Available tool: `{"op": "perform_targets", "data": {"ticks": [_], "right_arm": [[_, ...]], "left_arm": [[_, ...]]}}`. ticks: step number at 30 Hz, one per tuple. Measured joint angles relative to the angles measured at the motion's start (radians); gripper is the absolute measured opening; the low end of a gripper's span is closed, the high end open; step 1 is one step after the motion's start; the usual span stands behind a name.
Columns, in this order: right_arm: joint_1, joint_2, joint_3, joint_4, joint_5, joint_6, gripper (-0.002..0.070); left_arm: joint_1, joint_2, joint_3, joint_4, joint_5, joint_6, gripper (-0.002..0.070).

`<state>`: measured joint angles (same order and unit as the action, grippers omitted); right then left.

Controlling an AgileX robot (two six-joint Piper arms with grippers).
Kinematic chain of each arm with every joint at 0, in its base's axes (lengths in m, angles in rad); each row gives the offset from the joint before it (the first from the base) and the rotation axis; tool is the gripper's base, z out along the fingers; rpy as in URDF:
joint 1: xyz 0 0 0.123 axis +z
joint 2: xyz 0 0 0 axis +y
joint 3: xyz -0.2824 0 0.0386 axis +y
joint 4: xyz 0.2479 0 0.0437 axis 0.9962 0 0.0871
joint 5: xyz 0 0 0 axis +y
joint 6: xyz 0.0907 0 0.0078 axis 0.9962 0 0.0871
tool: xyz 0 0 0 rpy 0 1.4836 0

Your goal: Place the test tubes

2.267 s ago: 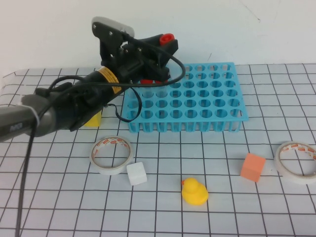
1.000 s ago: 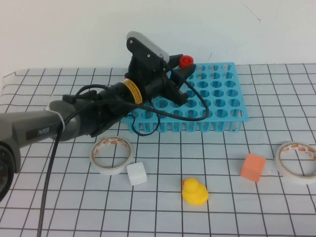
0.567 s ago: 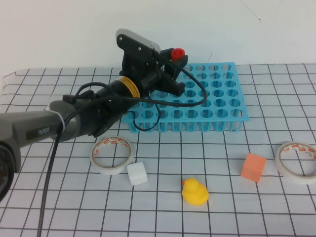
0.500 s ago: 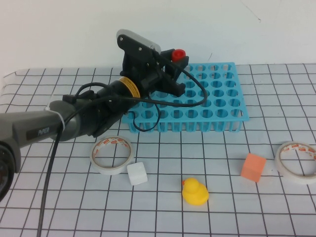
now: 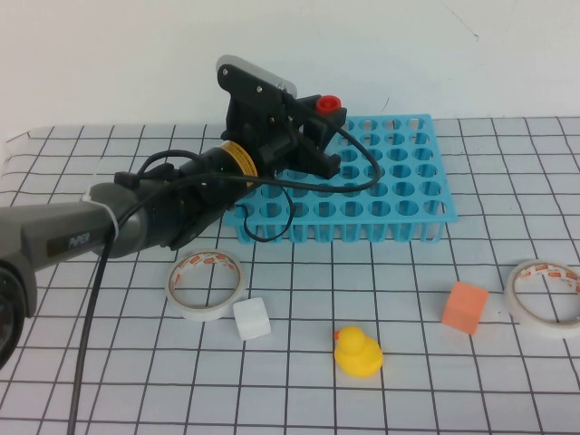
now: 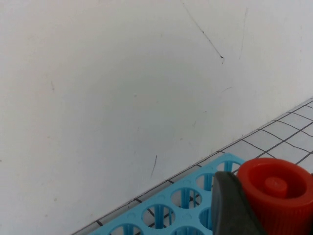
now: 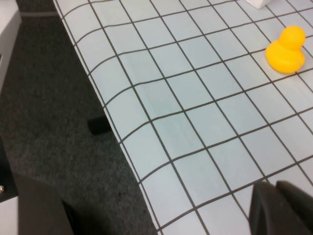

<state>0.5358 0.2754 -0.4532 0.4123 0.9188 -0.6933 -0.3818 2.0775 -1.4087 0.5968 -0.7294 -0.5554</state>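
One tube [image 5: 328, 104] in left gripper [image 5: 315, 125] over rack [image 5: 399, 172]; right gripper [image 7: 283, 205] over table [image 7: 195, 147].

duck [image 5: 357, 352]: little yellow rubber one, upright near the front middle of the table, orange beak pointing left; the right wrist view catches it too [image 7: 288, 49]
white cube [image 5: 251, 319]: just left of the duck, right beside the left tape roll
left tape roll [image 5: 205, 311]: lying flat, white with red print on the inner ring
orange cube [image 5: 464, 307]: off to the right of the duck, near the other roll
right tape roll [image 5: 542, 328]: flat at the right edge, partly cut off
table [image 5: 109, 381]: white cover with a black grid
wall [image 5: 109, 63]: plain white
floor [image 7: 49, 122]: dark carpet below the table edge
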Motion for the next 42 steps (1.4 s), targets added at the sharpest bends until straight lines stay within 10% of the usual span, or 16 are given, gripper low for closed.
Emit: {"op": "perform_targets", "data": {"ticks": [42], "right_arm": [[0.000,0.000,0.000,0.000,0.000,0.000,-0.0001]], "left_arm": [[0.002,-0.013,-0.002,0.082,0.016,-0.006,0.0263]]}}
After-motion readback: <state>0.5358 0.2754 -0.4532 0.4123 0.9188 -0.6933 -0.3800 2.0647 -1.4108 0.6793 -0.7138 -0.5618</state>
